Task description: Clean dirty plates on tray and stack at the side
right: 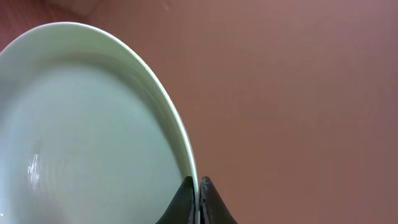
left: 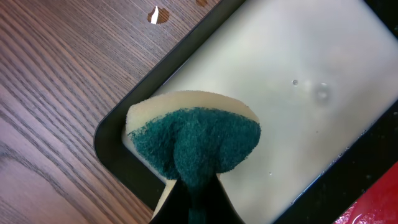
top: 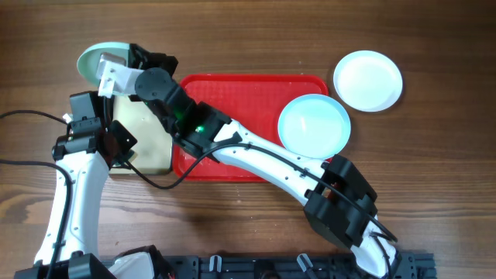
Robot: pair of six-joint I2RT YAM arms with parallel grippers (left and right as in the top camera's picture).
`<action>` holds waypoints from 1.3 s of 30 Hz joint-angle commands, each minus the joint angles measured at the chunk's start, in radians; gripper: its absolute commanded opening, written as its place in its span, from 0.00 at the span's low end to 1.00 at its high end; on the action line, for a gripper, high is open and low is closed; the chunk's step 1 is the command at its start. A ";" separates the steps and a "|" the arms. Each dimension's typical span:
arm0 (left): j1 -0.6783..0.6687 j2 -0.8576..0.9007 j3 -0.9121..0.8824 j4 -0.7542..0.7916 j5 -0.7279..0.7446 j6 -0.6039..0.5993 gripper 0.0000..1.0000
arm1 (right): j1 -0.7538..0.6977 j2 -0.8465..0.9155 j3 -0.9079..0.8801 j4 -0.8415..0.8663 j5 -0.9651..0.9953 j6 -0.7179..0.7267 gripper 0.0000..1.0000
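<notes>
My right gripper [top: 116, 75] reaches across to the far left and is shut on the rim of a pale blue plate [top: 97, 60]. The rim shows pinched between the fingers in the right wrist view [right: 198, 185], with the plate [right: 87, 137] to their left. A second pale blue plate [top: 314, 124] lies on the right end of the red tray [top: 232, 89]. The white plate [top: 368, 80] sits on the table beyond the tray's right corner. My left gripper [left: 196, 196] is shut on a yellow sponge with a green scouring face [left: 196, 140].
The black-rimmed cream tray [left: 323, 56] lies under the sponge, left of the red tray, and shows in the overhead view [top: 147, 128]. My right arm [top: 256, 151] stretches diagonally over the red tray. Cables run on the wood table [top: 23, 163] at the left.
</notes>
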 commanded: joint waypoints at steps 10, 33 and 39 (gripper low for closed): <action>0.004 -0.016 -0.005 0.003 -0.009 -0.005 0.04 | -0.193 0.002 0.022 -0.450 -0.381 0.828 0.04; 0.004 -0.016 -0.005 0.003 -0.009 0.002 0.04 | -0.814 -0.116 0.021 -1.046 -0.986 1.027 0.04; 0.004 -0.016 -0.005 0.003 -0.009 0.002 0.04 | -0.946 -0.116 0.021 -1.073 -0.917 1.030 0.04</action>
